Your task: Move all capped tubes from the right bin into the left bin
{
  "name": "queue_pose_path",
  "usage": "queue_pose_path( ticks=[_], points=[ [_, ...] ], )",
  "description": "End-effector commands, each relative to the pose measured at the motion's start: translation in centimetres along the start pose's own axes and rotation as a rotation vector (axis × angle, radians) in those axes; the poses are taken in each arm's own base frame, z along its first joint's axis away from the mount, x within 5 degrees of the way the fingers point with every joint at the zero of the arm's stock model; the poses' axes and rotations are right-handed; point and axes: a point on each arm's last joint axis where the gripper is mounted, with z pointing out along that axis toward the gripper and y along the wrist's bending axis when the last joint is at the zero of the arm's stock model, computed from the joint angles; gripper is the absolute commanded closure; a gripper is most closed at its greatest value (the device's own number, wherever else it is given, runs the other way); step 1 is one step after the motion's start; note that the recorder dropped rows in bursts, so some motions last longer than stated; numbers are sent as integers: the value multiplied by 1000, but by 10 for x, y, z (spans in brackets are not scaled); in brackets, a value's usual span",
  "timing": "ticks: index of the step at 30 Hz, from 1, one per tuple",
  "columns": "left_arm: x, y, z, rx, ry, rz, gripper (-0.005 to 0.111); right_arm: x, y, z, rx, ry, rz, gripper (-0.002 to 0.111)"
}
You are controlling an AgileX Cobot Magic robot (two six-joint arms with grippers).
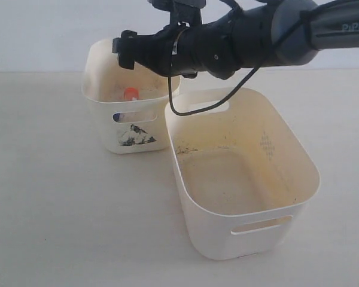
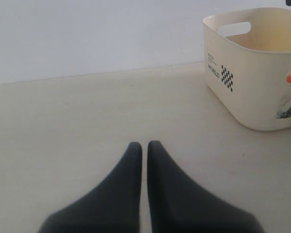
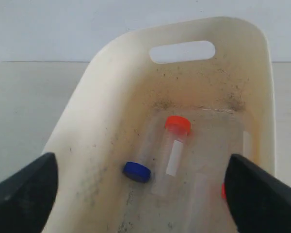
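The left bin (image 1: 102,122), with a black drawing on its front, holds the capped tubes. In the right wrist view an orange-capped tube (image 3: 173,145) and a blue-capped tube (image 3: 137,172) lie on the floor of this bin (image 3: 111,92). A further clear tube (image 3: 199,194) lies beside them, with a speck of orange at the finger's edge. My right gripper (image 3: 143,194) hangs open above them and holds nothing; in the exterior view this gripper (image 1: 124,51) is over the bin's rim. The right bin (image 1: 227,242) shows no tubes inside. My left gripper (image 2: 144,145) is shut and empty, well above the table.
The two bins stand close together, the right bin's back corner next to the left bin. A black cable (image 1: 185,110) loops down from the right arm over the right bin's rim. The left bin (image 2: 252,77) shows at the edge of the left wrist view.
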Motion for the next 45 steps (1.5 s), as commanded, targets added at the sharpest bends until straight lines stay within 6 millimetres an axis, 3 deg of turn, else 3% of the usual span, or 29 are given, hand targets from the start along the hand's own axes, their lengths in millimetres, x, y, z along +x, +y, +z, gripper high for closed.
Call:
queue_pose_path(
  ticks=[1,5,6,10,13,26,29,32,36,38,42,45],
  points=[
    [-3,0,0,1,-20,-18,102,-30,11,-38,15,-21,14,49],
    [-3,0,0,1,-20,-18,102,-52,18,-87,86,34,-23,103],
    [-3,0,0,1,-20,-18,102,-56,18,-99,106,52,-26,108],
    [-3,0,0,1,-20,-18,102,-53,24,-142,205,213,-55,107],
    [-3,0,0,1,-20,-18,102,-46,23,-155,262,311,-51,107],
    [-3,0,0,1,-20,-18,102,-52,21,-165,285,290,-92,107],
    [-3,0,0,1,-20,-18,102,-75,29,-212,191,57,-152,107],
    [-3,0,0,1,-20,-18,102,-73,23,-265,108,-163,-277,107],
    [-3,0,0,1,-20,-18,102,-33,-34,-332,211,-263,-83,107],
    [-3,0,0,1,-20,-18,102,12,-67,-357,291,-341,46,107],
    [-3,0,0,1,-20,-18,102,76,-90,-374,281,-531,30,107],
    [-3,0,0,1,-20,-18,102,119,-103,-373,289,-585,27,107]
  ],
)
